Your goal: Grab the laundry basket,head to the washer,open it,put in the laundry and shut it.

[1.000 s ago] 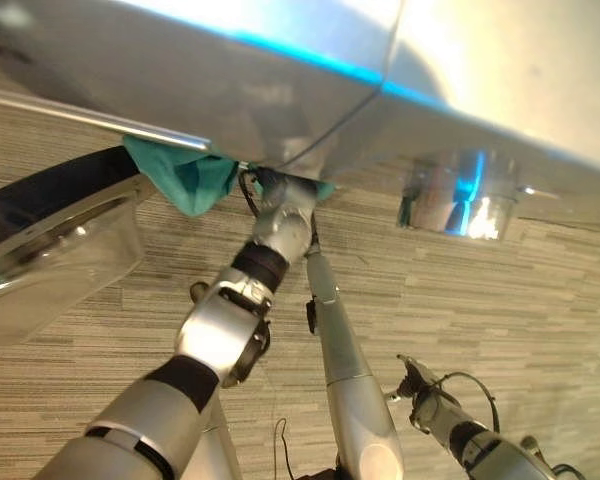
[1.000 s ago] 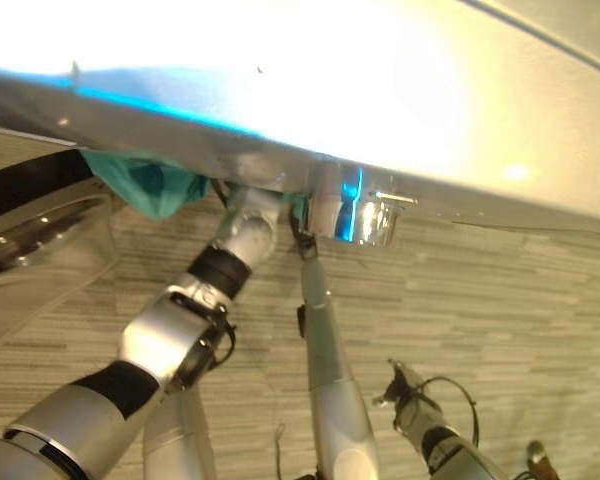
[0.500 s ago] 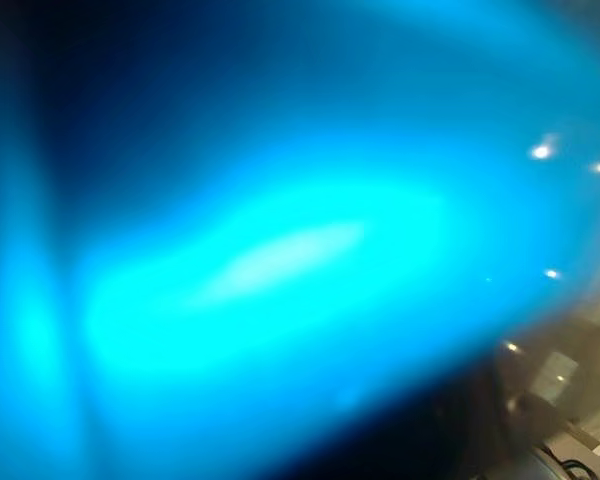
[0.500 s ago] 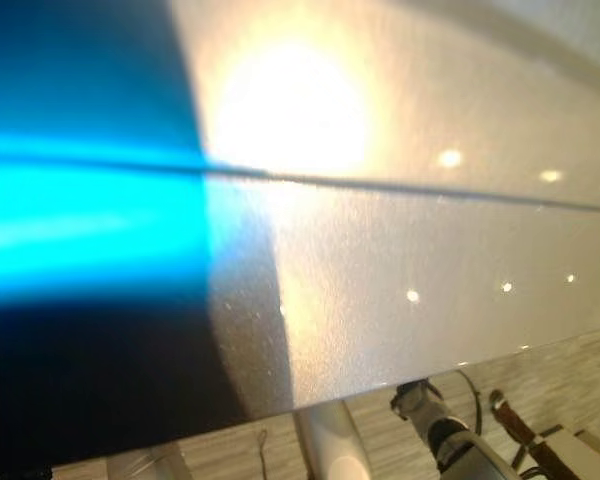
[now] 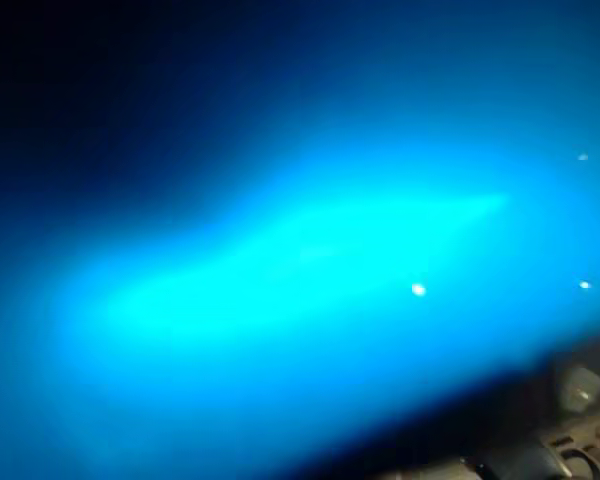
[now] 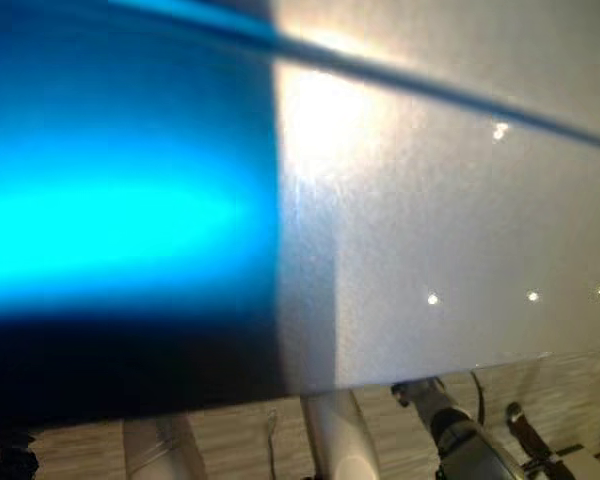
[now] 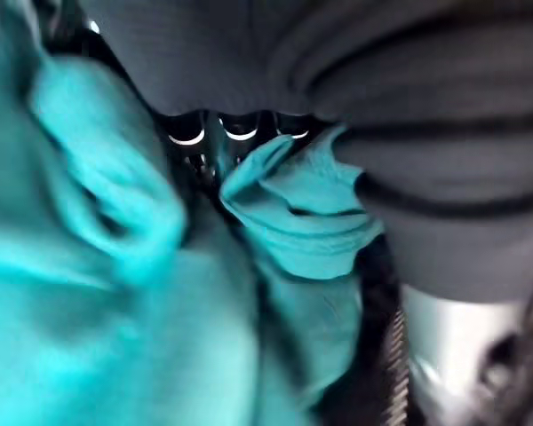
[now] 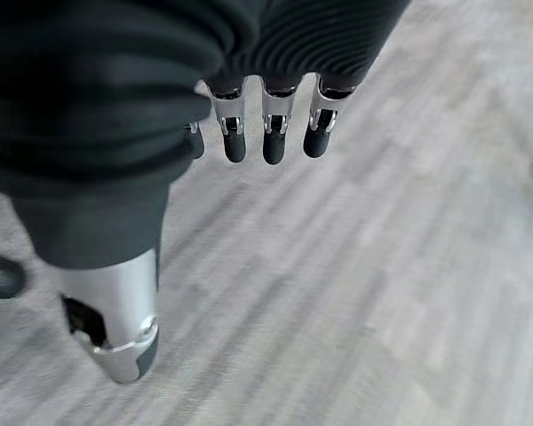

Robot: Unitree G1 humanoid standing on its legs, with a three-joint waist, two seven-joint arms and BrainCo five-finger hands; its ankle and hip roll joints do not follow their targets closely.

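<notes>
Teal laundry [image 7: 89, 293] lies bunched right up against my left hand [image 7: 240, 133], whose fingers are spreading open at the cloth; dark space shows behind it. The washer's silver front [image 6: 430, 200] stands very close to my head, with a bright blue glow [image 5: 280, 270] across it. My right hand [image 8: 265, 142] hangs over the striped grey floor [image 8: 382, 266], fingers relaxed, thumb [image 8: 115, 328] straight, nothing in it. The right arm [image 6: 470, 445] shows low beneath the washer's edge.
A narrow strip of striped floor [image 6: 570, 385] runs under the washer's lower edge. A small dark object [image 8: 0, 275] lies on the floor beside my right thumb.
The head camera has moved in close to the washer's front, so the whole picture has shifted from the open door and reaching left arm. The right arm still hangs low.
</notes>
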